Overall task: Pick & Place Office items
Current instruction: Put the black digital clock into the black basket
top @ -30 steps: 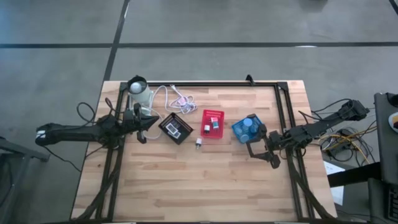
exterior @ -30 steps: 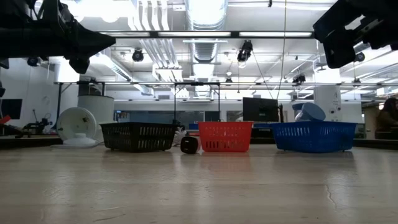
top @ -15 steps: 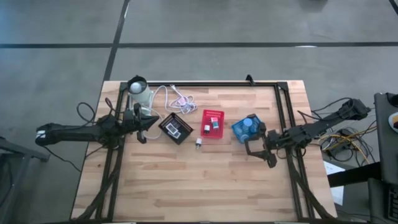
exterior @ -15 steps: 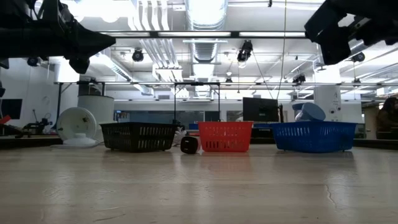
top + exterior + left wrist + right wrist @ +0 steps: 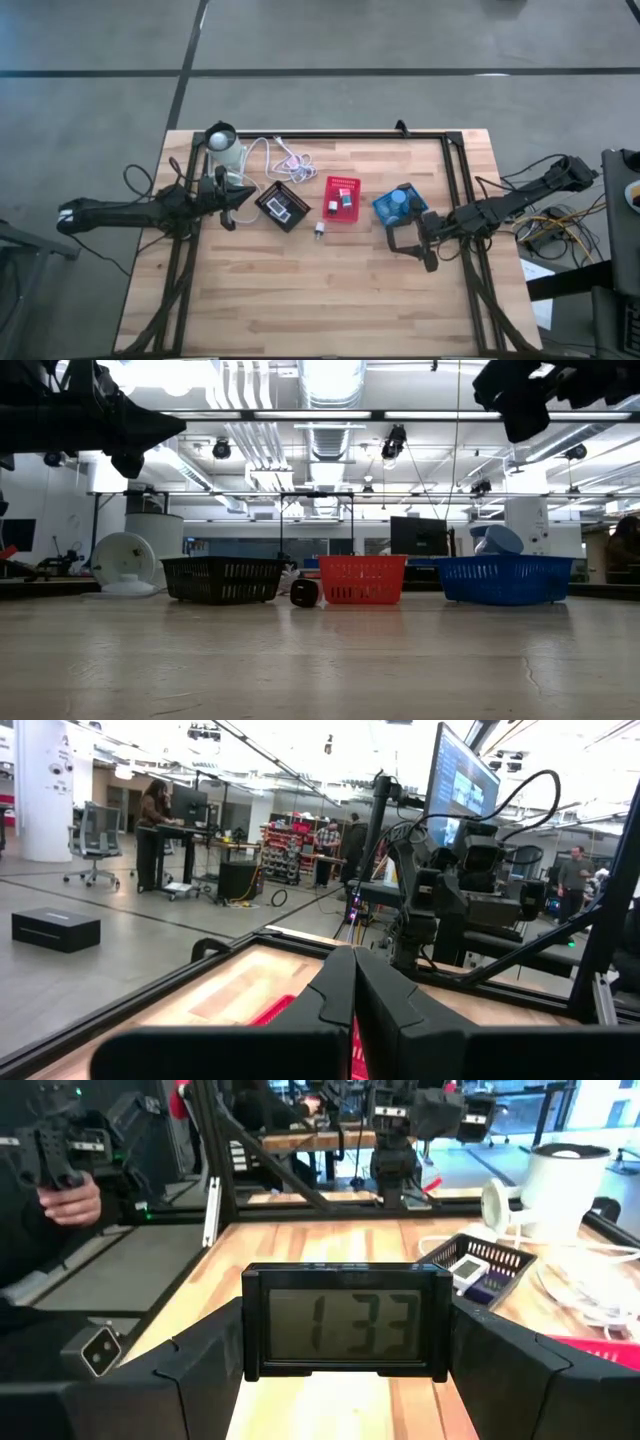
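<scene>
We carry the digital clock (image 5: 345, 1323) clamped across its width in the right gripper (image 5: 411, 243), above bare table (image 5: 330, 290) beside the blue bin (image 5: 398, 207). Keep it level; release only over a bin. The left gripper (image 5: 228, 203) waits clenched, empty.

Bright, even light falls from long ceiling strip lamps (image 5: 330, 380), which flare white in the low view. The pale wooden counter (image 5: 330, 290) shows only faint shadows. Near the low camera, its surface looks soft and blurred.
</scene>
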